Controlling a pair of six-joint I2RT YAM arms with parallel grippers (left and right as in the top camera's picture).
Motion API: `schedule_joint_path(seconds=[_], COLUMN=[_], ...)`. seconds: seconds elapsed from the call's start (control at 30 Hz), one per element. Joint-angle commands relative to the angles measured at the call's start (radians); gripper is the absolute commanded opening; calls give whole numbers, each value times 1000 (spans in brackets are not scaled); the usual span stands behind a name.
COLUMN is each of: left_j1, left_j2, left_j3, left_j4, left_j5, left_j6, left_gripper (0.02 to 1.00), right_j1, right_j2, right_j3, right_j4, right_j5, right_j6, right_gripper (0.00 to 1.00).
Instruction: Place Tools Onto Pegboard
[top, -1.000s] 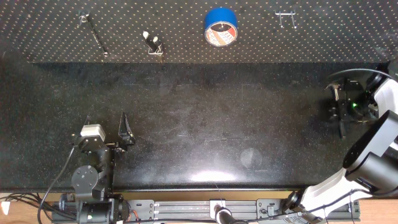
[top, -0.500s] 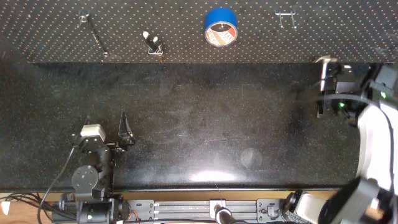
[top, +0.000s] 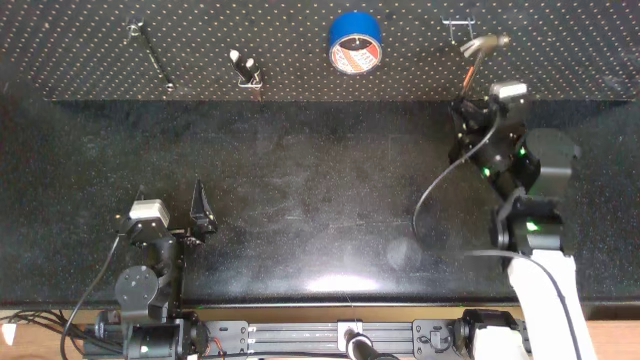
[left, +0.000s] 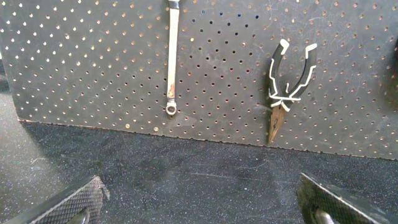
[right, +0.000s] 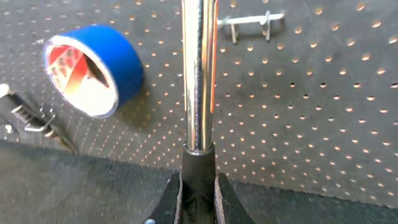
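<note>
My right gripper (top: 472, 102) is shut on the black grip of a hammer (right: 198, 81). Its chrome shaft stands up in front of the pegboard (top: 290, 45). In the top view the hammer's head (top: 488, 43) lies just right of a bare double metal hook (top: 458, 29); the same hook (right: 252, 22) shows in the right wrist view beside the shaft. A wrench (left: 172, 56), pliers (left: 287, 84) and a blue tape roll (top: 354, 43) hang on the board. My left gripper (top: 200, 214) rests open low at the table's left, with nothing between its fingers (left: 74, 202).
The black tabletop (top: 330, 190) stretches between the two arms. The pegboard's lower edge meets the table along the back. The tape roll (right: 93, 68) hangs to one side of the hammer shaft, and the pliers (right: 25, 115) farther off.
The right arm has swung from the table's right edge leftward and back to the pegboard, bringing the hammer up beside the bare hook. The left arm has not moved.
</note>
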Motion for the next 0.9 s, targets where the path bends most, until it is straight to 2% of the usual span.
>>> schedule_joint_path(seconds=[0.03, 0.23, 0.43, 0.47, 0.53, 0.57, 0.73, 0.83, 0.9], left_j1=[-4, -5, -4, -4, -4, -4, -4, -5, -5], left_j2=[-8, -8, -8, -8, -8, -8, -8, -8, -8], left_j3=[-2, -2, -2, -2, -2, -2, -2, -2, -2], left_j4=[-5, -5, -5, -5, -5, -5, -5, -5, -5], left_j5=[3, 3, 3, 3, 3, 3, 3, 3, 3], left_j6=[10, 9, 9, 9, 10, 9, 9, 9, 10], left_gripper=[1000, 1000, 998, 998, 1000, 1000, 998, 1000, 998], right_j1=[6, 17, 18, 15, 15, 16, 15, 15, 15], right_j2=[109, 267, 354, 359, 374, 375, 293, -2, -268], right_j3=[42, 161, 180, 180, 180, 180, 116, -135, -320], right_j4=[78, 79, 111, 111, 110, 107, 111, 111, 110], right_j5=[-9, -9, -8, 14, 36, 36, 44, 216, 246], right_j6=[45, 44, 44, 44, 45, 44, 44, -18, -31], right_gripper=[75, 75, 77, 251, 794, 882, 910, 912, 915])
